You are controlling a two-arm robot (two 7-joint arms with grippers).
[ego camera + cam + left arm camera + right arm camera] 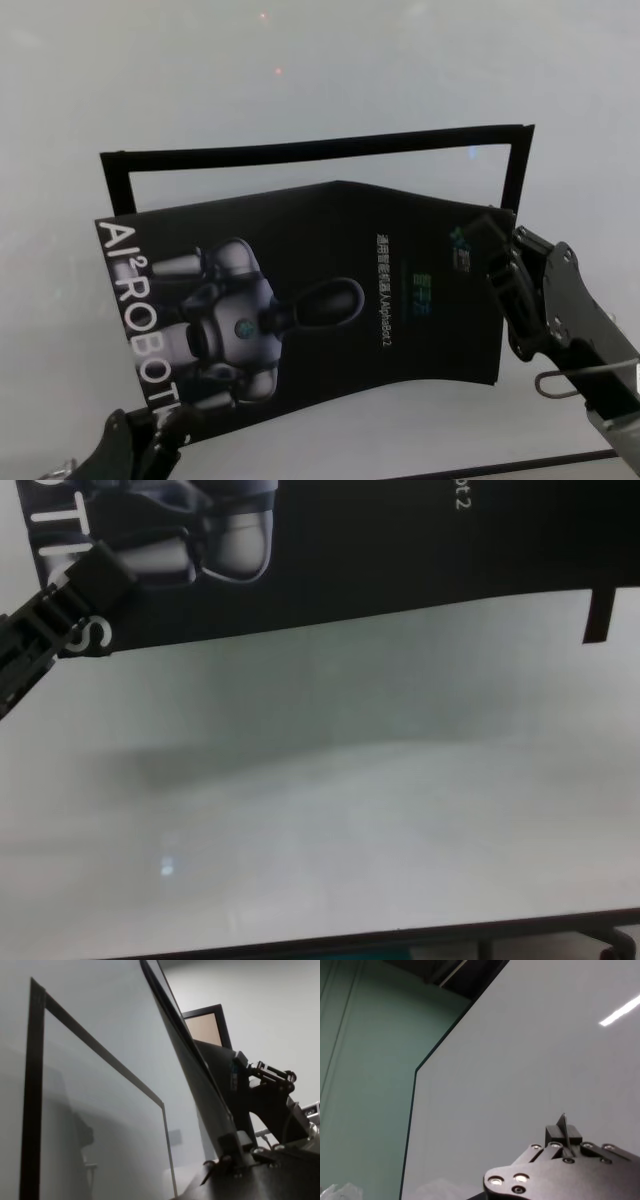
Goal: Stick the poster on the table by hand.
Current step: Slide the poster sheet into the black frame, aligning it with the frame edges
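Observation:
The poster (400,330), black and glossy with a grey robot picture and white letters, hangs bowed above the white table (300,60). My left gripper (168,425) is shut on its near left corner, by the white letters; the chest view shows that grip (88,572) on the poster (380,540). My right gripper (497,255) is shut on the poster's right edge near the far corner. The right wrist view shows the thin sheet edge (564,1127) pinched between that gripper's fingers. In the left wrist view the poster (195,1070) appears edge-on, with the right gripper (265,1090) beyond it.
Narrow black strips (320,148) form a three-sided frame on the table behind and beside the poster, with short legs at left (115,185) and right (520,165). The table's dark front edge (400,935) runs below. A wire loop (560,380) hangs off the right arm.

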